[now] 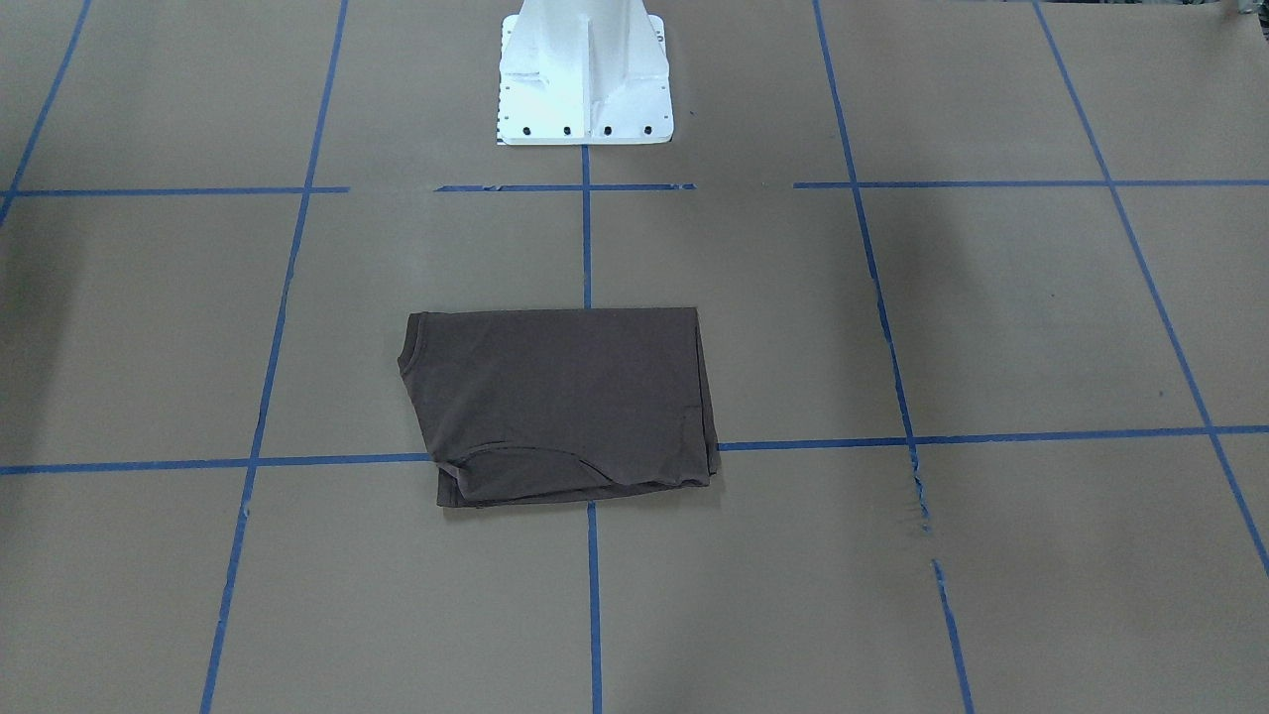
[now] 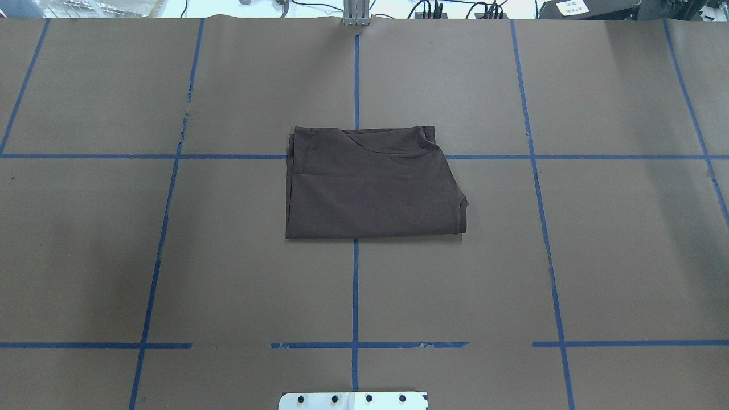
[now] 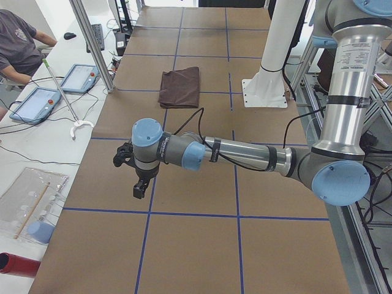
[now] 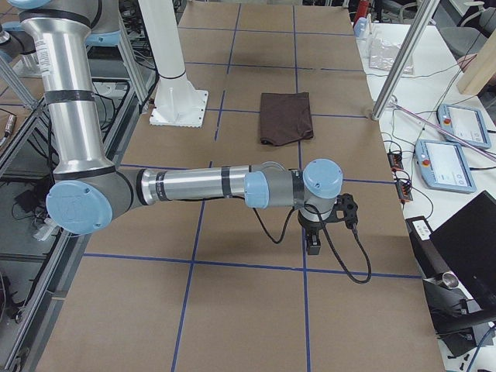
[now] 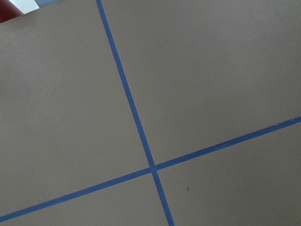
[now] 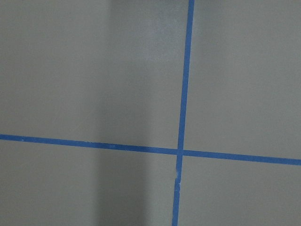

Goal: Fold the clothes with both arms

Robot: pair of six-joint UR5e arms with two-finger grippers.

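Squarely in front of the white pedestal (image 1: 585,79), the dark grey-brown T-shirt (image 1: 560,402) lies flat on the table (image 1: 991,317), folded into a rough rectangle. It sits apart from the pedestal's bolted foot, across the blue tape line (image 1: 587,238) that runs straight out from the pedestal's middle. The edge nearest the pedestal is straight and neat. The edge farthest from it shows stacked layers and a curved seam. On the robot's right side a short ribbed hem sticks out at one corner. Nothing touches the shirt.

Brown paper covers the table, and blue tape marks it into large squares.

Well away from the pedestal, toward the table's end on the robot's left, the left arm (image 3: 245,156) stretches out low over the paper. The left gripper (image 3: 140,191) hangs with its fingers pointing down, above the surface. Only a side view shows it, so I cannot tell whether its fingers are spread or pressed together. The right arm (image 4: 194,186) reaches out likewise toward the opposite end from the pedestal. The right gripper (image 4: 313,244) also points down above the paper, and its finger state cannot be told either. Each wrist camera sees brown paper and a tape crossing, and the left one also catches something red and white in a corner.

Beyond the table's far edge from the pedestal, a seated person (image 3: 15,46) and some tablets (image 3: 76,78) are on a white bench.
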